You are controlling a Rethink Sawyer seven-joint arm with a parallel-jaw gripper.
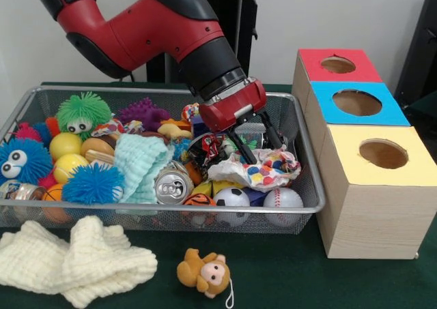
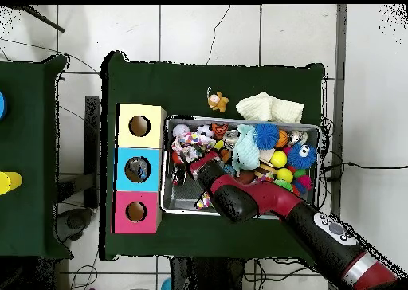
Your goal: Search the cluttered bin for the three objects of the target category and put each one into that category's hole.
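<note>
gripper (image 1: 249,145) fingers spread | over crumpled wrapper (image 1: 263,169) | long axis left-right

The red and black arm (image 1: 157,33) slants downward, its end effector (image 1: 249,144) lowered with black fingers (image 1: 272,133) spread apart.

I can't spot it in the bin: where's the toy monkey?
Front view: the toy monkey lies outside the bin, on the green table, right of the cream cloth.

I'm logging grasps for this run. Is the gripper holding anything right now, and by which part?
Nothing is held. The gripper reaches into the bin just above the spotted cloth; it is not gripping the cloth.
</note>
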